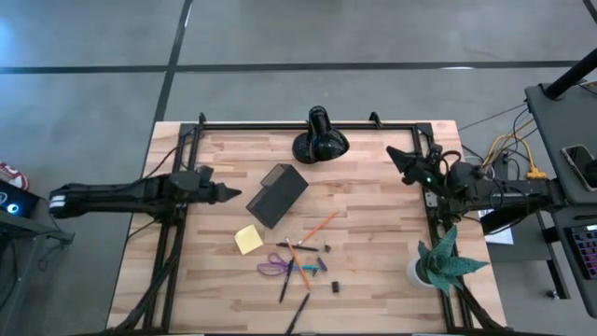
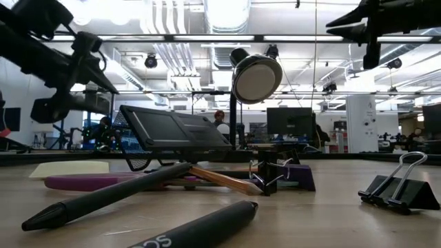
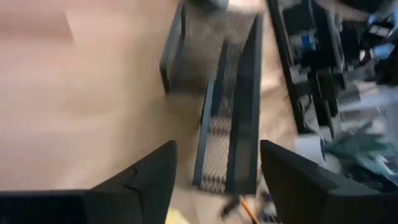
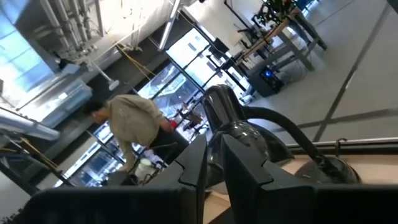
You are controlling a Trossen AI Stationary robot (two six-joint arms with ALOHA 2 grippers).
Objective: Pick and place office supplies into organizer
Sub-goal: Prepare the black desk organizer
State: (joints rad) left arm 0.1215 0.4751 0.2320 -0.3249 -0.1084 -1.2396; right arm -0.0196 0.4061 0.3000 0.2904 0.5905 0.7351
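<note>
From above, a pale wooden table (image 1: 373,280) stands on a grey floor. The black mesh organizer (image 1: 277,195) lies near the middle, tipped over. The yellow sticky-note pad (image 1: 248,239), scissors (image 1: 273,267) and pens (image 1: 287,280) lie just in front.

Low down, a big bright room shows behind a round lamp (image 2: 256,78).

The left gripper (image 3: 217,171) has its fingers apart, pointing at the organizer.

The right gripper (image 4: 212,168) has its fingers close together, holding nothing, at the far right edge.

Overhead cam, table-level cam, 2 wrist cams; organizer (image 1: 277,195) shared.
</note>
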